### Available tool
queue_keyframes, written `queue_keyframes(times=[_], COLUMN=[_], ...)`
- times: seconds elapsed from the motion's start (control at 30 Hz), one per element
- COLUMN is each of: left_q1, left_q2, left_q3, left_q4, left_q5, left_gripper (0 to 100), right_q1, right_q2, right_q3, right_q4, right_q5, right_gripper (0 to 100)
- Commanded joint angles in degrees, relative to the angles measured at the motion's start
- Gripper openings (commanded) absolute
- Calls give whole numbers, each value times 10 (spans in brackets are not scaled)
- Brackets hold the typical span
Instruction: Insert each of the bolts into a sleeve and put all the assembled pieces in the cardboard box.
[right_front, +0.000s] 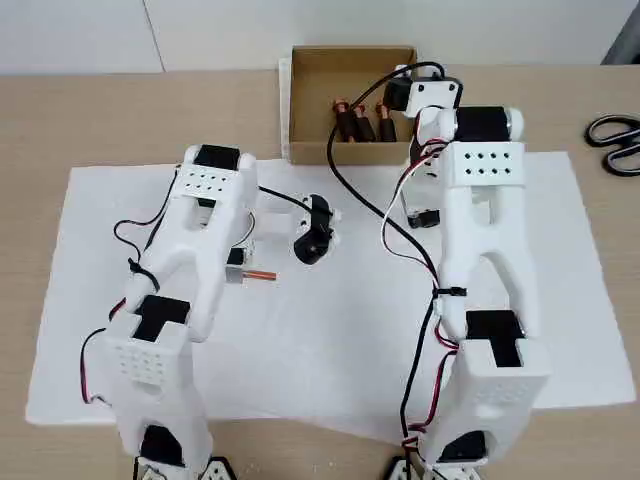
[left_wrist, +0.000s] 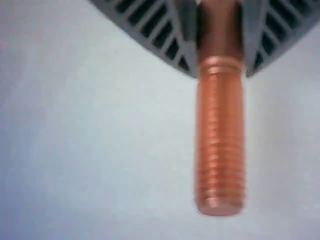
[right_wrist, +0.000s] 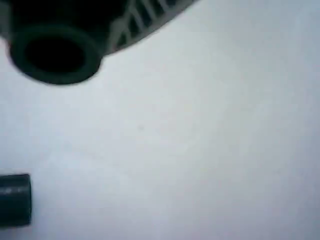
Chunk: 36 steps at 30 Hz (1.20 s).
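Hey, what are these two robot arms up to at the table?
They are pairing bolts with sleeves. The left arm's fingers grip a copper bolt over the white sheet, and the right arm's fingers hold a black sleeve, open end showing. The two are not yet joined. Another sleeve lies on the sheet, and three assembled pieces lie in the cardboard box.

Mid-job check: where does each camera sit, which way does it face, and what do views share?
High view: fixed above the table, looking down on the left arm, right arm, white sheet and cardboard box.
Left wrist view: on the left arm, looking along the left end effector at the bolt it grips, sheet behind.
Right wrist view: on the right arm, looking past the right end effector and the held sleeve to a loose sleeve on the sheet.
Shared: the bolt also shows in the high view.
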Motion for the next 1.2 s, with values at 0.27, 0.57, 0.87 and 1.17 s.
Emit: queue_keyframes(times=[0.27, 0.57, 0.87, 1.17], left_q1=[2, 2, 4, 2], left_q2=[-6, -11, -11, -11], left_q3=[-4, -73, -270, -388], left_q4=[-18, -18, 11, 12], left_q5=[-151, -50, 205, 732], left_gripper=[134, 134, 134, 134], right_q1=[2, 2, 2, 2], right_q2=[-38, -38, -38, -38], right_q3=[-3, -3, -3, -3], right_q4=[4, 4, 4, 4], right_q5=[4, 4, 4, 4], right_gripper=[3, 3, 3, 3])
